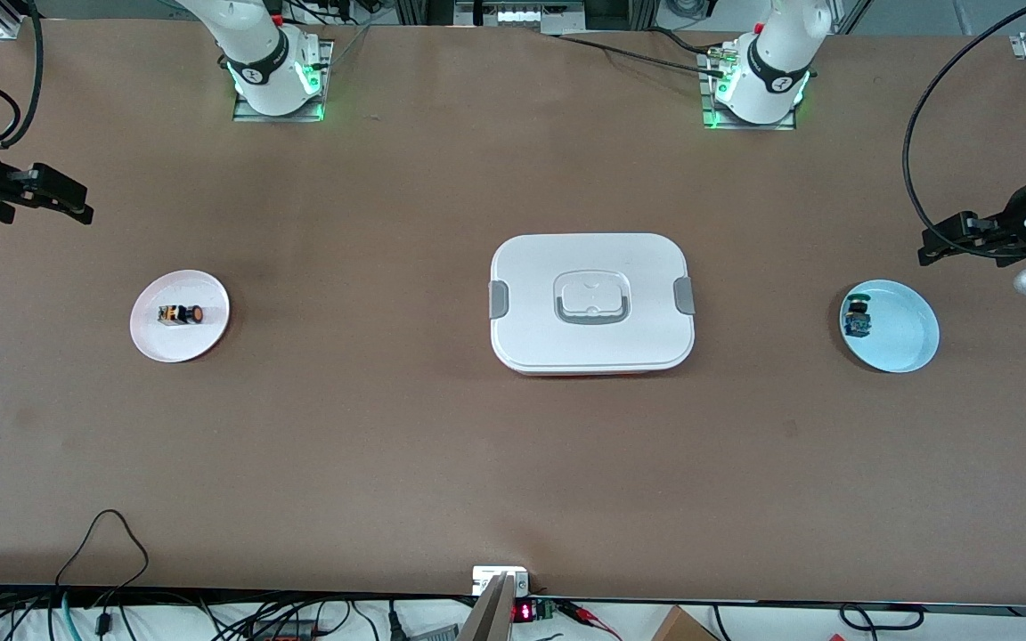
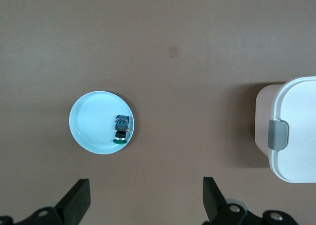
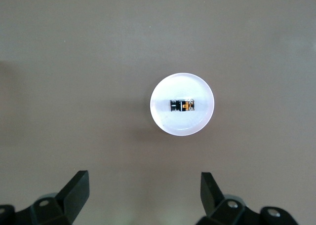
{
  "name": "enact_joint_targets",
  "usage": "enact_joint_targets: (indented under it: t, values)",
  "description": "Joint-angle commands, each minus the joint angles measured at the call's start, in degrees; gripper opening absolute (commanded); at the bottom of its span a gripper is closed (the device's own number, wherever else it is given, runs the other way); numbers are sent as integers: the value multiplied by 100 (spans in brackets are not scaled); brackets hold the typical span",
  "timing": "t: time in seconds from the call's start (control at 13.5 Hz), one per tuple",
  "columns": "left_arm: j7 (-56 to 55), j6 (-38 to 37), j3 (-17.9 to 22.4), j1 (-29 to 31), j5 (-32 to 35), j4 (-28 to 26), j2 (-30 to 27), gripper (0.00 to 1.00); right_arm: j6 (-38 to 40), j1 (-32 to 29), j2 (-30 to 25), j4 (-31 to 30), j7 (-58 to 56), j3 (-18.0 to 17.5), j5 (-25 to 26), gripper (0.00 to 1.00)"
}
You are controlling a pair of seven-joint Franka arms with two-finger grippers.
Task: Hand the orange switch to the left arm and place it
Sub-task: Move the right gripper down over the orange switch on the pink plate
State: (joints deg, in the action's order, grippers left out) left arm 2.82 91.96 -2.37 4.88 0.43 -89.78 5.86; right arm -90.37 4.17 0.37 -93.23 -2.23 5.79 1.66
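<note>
The orange switch (image 1: 182, 315) is seen lying on its side on the pink plate (image 1: 210, 294) toward the right arm's end of the table. The white box (image 1: 591, 267) is set mid-table, between that plate and the light blue plate (image 1: 909, 334), on which a blue-bodied switch (image 1: 857, 318) rests. The right gripper (image 3: 143, 195) is held high near the pink plate, fingers spread and empty; the left gripper (image 2: 145, 198) is likewise held high near the blue plate, parted, holding nothing.
</note>
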Motion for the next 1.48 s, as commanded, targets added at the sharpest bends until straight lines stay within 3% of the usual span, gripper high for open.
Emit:
enact_joint_targets:
  t: [0.0,0.44,1.41]
  values:
    - [-45,-134,-26,-4,177,197,99,100,169,-4,16,156,-32,-16,-78,100]
    - [-45,-134,-26,-4,177,206,99,100,169,-13,94,156,3,-16,-78,100]
    - [-45,-134,-26,-13,177,206,99,100,-262,118,1210,130,353,-25,-122,100]
